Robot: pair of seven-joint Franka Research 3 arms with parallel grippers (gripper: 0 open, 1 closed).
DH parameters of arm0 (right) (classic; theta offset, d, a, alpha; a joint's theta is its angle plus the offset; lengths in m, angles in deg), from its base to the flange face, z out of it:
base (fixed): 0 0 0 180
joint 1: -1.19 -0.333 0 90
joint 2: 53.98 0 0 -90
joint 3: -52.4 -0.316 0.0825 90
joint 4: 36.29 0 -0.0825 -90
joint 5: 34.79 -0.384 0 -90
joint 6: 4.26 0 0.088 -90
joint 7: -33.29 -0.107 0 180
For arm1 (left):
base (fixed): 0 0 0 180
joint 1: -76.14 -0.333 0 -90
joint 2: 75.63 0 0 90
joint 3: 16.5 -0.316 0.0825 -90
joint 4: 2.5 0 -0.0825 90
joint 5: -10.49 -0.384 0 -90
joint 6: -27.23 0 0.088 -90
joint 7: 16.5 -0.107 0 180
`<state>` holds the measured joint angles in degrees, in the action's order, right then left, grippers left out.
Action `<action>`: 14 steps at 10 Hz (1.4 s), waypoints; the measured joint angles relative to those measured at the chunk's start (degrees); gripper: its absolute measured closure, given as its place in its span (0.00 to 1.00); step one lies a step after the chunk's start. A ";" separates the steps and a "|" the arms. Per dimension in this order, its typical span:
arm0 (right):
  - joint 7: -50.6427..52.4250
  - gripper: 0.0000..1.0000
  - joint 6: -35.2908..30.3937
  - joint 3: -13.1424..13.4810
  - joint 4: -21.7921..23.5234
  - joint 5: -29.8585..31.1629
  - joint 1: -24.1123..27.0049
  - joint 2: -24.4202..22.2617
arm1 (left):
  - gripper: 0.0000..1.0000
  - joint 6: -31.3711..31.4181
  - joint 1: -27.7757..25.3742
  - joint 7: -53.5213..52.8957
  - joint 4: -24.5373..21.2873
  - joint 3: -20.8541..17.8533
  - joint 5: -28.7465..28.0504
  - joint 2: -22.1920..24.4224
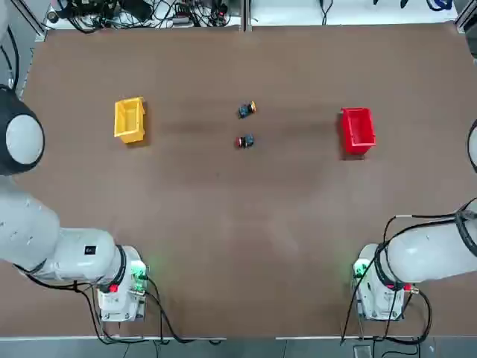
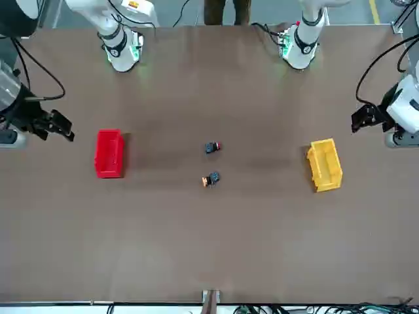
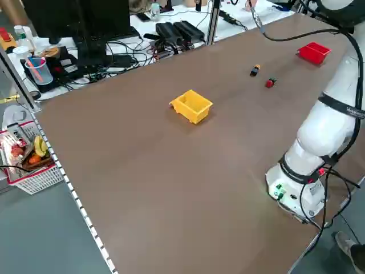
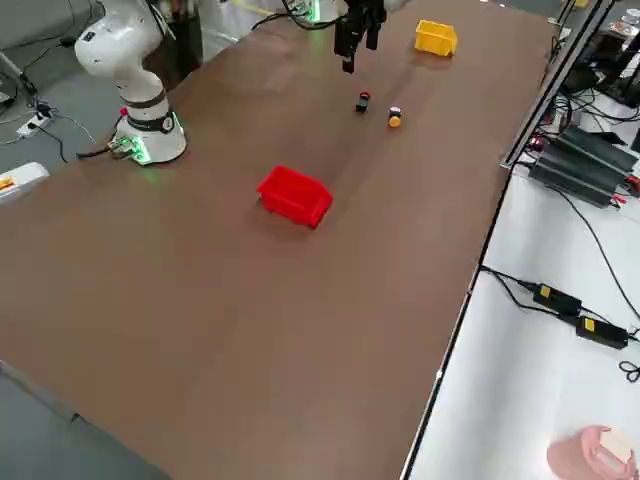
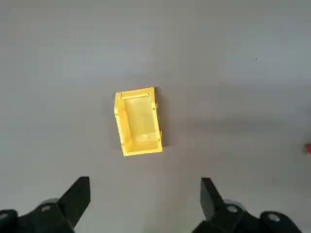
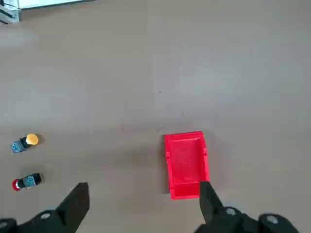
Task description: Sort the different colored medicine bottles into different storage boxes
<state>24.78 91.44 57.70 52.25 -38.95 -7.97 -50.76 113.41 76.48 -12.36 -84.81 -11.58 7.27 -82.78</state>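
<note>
both tools spread, left tool (image 5: 145, 201) above yellow bin (image 5: 138, 121), right tool (image 6: 144, 206) by red bin (image 6: 186, 164)

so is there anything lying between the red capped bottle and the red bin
Nothing visible. The red-capped bottle lies on its side near the table's middle, and only bare table runs from it to the red bin. The orange-capped bottle lies beyond it, off that line. Both grippers hang open, the right gripper near the red bin.

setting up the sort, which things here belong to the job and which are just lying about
Job: yellow bin, red bin, orange-capped bottle, red-capped bottle, both lying between the bins.

Lying about: cables beyond the table's far edge, white basket beside the table.
</note>
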 joint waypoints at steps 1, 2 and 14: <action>0.00 0.00 0.00 0.01 0.01 0.01 -0.02 0.03 | 0.00 0.60 -0.02 -0.03 0.02 0.00 0.29 0.00; 0.00 0.00 -0.01 0.01 0.05 0.02 -0.02 0.06 | 0.00 1.36 0.01 -0.10 0.03 0.01 0.72 0.00; 10.35 0.00 0.12 -0.28 3.21 0.05 -3.99 0.47 | 0.00 28.42 26.15 53.49 -0.26 1.24 1.55 -22.82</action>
<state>35.13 91.55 57.42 55.46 -38.90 -11.96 -50.29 141.83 102.62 41.13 -85.07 -10.33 8.82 -105.60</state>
